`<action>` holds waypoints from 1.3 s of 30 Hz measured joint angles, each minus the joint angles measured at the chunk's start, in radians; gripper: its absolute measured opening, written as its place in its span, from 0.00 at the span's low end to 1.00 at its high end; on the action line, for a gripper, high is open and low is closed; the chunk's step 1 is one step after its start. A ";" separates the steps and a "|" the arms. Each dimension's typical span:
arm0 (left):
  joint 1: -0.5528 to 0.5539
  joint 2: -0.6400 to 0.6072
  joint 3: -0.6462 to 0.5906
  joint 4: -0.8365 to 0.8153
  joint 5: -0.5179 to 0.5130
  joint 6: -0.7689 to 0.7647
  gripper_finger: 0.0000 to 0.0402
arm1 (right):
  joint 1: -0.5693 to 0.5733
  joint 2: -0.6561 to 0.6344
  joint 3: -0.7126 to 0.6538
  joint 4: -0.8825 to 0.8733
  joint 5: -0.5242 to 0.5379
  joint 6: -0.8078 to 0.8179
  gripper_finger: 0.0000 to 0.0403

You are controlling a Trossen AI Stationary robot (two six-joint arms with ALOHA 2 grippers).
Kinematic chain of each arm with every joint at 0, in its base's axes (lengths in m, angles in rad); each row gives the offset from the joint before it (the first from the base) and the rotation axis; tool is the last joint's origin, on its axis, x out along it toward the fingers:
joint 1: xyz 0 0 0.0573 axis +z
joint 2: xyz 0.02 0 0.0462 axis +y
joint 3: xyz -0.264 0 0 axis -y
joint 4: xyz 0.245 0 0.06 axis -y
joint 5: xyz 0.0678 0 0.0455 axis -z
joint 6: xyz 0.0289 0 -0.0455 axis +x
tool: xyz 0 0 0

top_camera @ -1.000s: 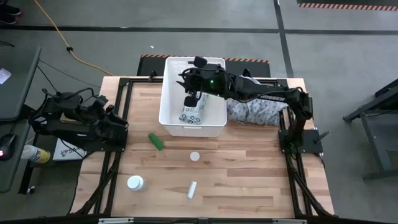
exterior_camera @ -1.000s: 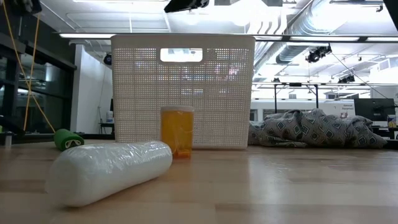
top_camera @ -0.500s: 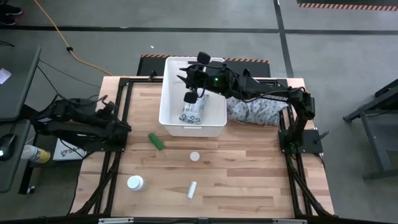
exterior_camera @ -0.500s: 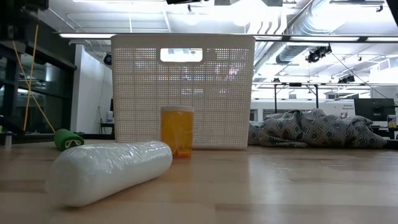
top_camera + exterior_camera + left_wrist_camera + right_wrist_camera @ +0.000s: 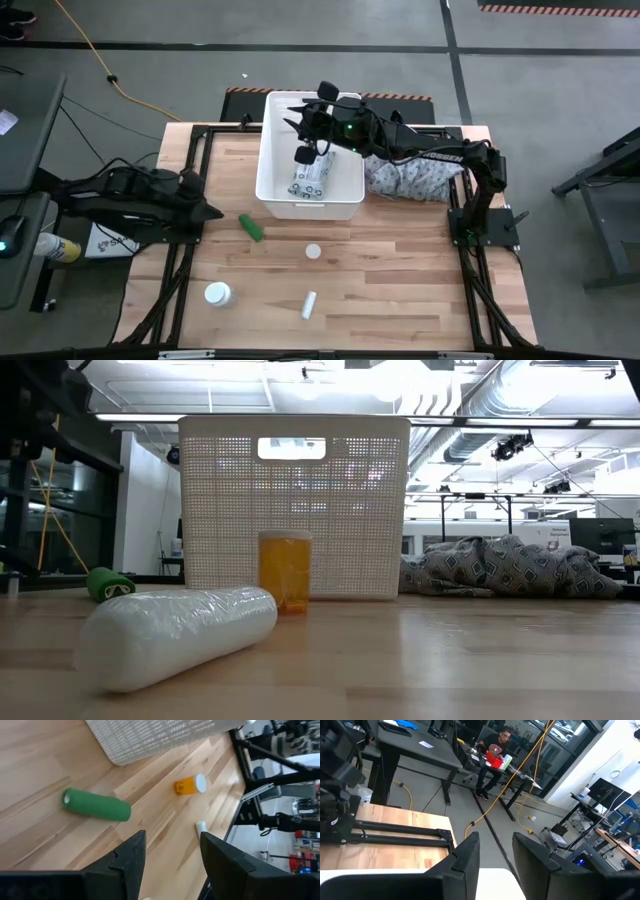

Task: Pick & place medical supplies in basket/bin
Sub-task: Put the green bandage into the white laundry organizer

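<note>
We are reaching with the left gripper, jaws apart and empty, toward the green cylinder left of centre, below the white bin. Next it probably needs lowering over the cylinder and closing. The right gripper, jaws slightly apart, is hovering over the bin holding nothing we can see. The low view is showing the orange bottle upright.

Wipes packet in the bin, partly behind the right end effector.
</note>
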 joint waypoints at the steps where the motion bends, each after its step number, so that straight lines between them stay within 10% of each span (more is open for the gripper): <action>1: 0.000 0.010 0.000 0.000 0.000 0.000 0.55 | 0.002 0.000 0.000 0.000 0.000 0.000 0.27; 28: 0.000 0.454 0.000 0.193 0.000 0.009 0.55 | 0.139 0.000 0.000 0.000 0.365 -0.006 0.27; 39: 0.000 0.521 0.000 0.226 0.023 -0.106 0.55 | 0.171 0.000 0.000 0.003 0.563 -0.262 0.27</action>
